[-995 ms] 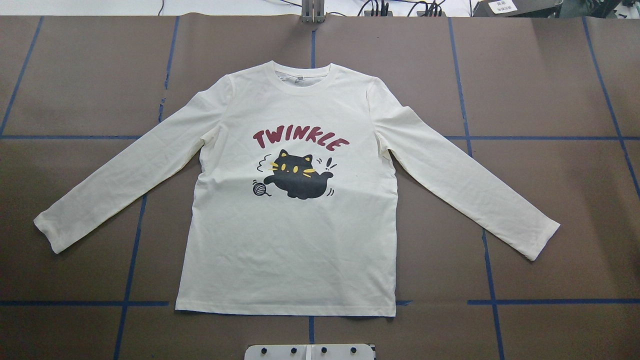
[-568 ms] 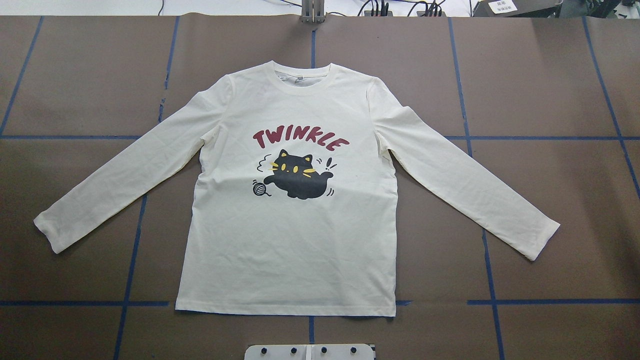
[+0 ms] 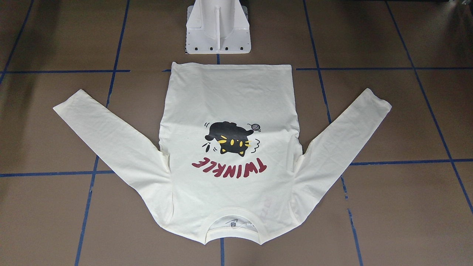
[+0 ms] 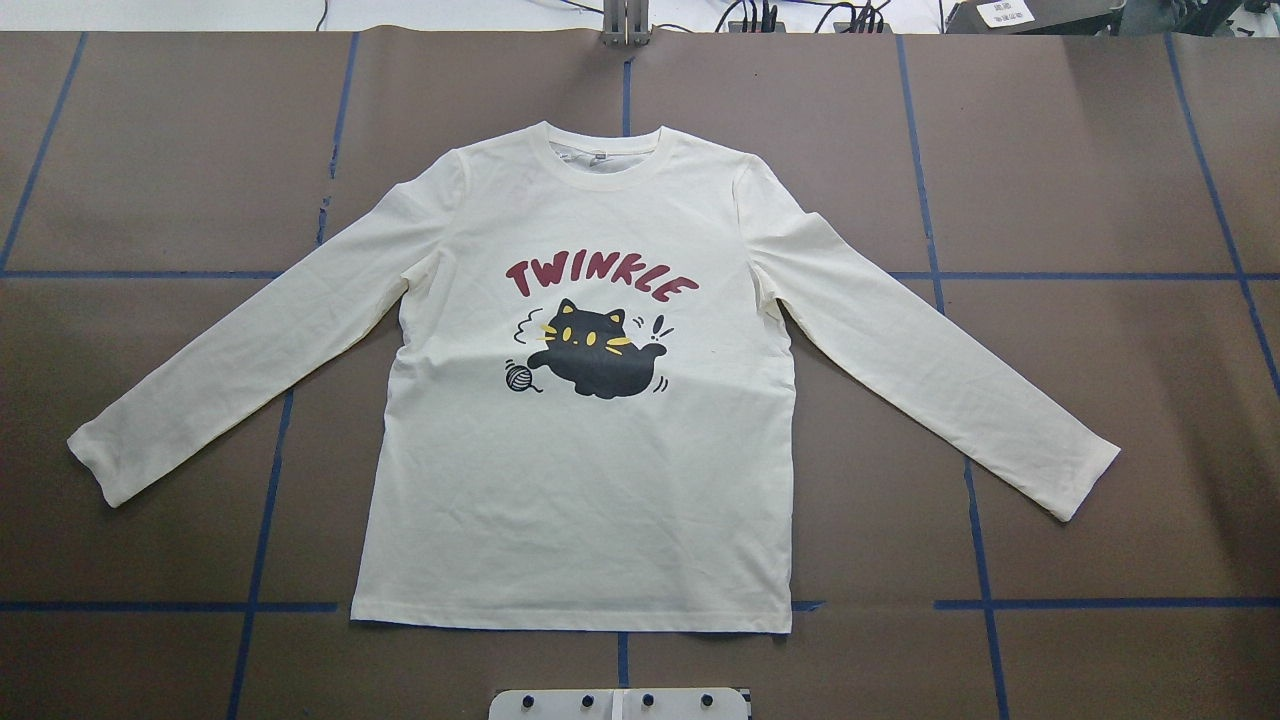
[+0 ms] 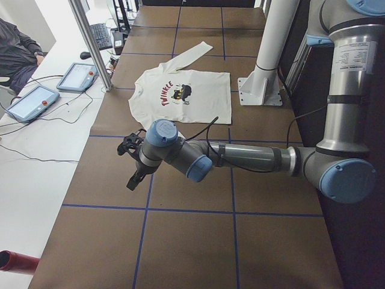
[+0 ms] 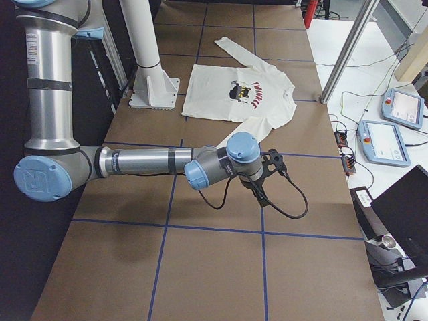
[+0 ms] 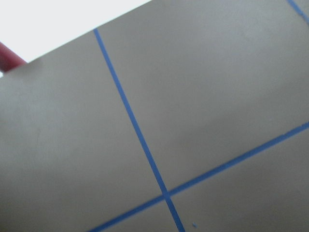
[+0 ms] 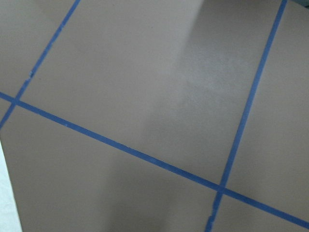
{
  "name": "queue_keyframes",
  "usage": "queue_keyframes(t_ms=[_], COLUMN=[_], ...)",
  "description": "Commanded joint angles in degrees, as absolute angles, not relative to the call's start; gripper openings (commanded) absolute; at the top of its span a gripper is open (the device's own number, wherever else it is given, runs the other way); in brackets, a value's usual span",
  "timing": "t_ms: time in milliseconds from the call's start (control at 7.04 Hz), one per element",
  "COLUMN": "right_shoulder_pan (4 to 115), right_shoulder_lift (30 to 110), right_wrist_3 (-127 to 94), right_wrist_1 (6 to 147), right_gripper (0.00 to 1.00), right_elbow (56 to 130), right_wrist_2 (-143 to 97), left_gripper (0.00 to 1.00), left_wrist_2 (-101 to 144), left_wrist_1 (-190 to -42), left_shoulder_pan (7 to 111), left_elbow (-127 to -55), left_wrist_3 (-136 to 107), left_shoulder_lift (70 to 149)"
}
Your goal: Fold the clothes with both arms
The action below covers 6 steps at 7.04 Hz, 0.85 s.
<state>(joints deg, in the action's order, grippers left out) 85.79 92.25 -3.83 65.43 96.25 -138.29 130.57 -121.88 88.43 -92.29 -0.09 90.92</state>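
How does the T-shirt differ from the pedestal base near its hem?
The T-shirt is cream; the pedestal base is purer white. The T-shirt lies flat; the pedestal base stands upright. The T-shirt carries a cat print; the pedestal base is plain. Both rest on the brown table, not touching.

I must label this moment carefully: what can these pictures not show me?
Left gripper: only in the left side view, small; open or shut unclear.
Right gripper: the same, in the right side view.
Shirt: its underside is hidden against the table.
Neck label: overhead view, too small to read.
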Motion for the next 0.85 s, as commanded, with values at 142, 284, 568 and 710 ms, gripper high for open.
queue_keyframes(t_ms=[142,284,568,710], right_shoulder_pan=[65.1,58.9,49.5,48.6], right_shoulder_lift=[92.8,93.6,100.6,103.3], right_wrist_3=[-48.7,-56.2,-59.4,-59.5], right_wrist_1=[43.4,43.2,43.1,42.8], right_gripper=[0.91,0.8,0.7,0.66], right_elbow=[98.1,99.9,104.0,103.9], right_wrist_2=[-130.0,-126.2,-118.4,-117.9], left_gripper=[1.0,1.0,1.0,1.0], left_wrist_2=[130.5,130.5,130.5,130.5], left_wrist_1=[-123.2,-123.2,-123.2,-123.2], left_shoulder_pan=[88.4,88.4,88.4,88.4], left_elbow=[-92.1,-92.1,-92.2,-92.2], left_wrist_3=[-2.8,-2.8,-2.8,-2.8], left_shoulder_lift=[91.3,91.5,91.6,91.6])
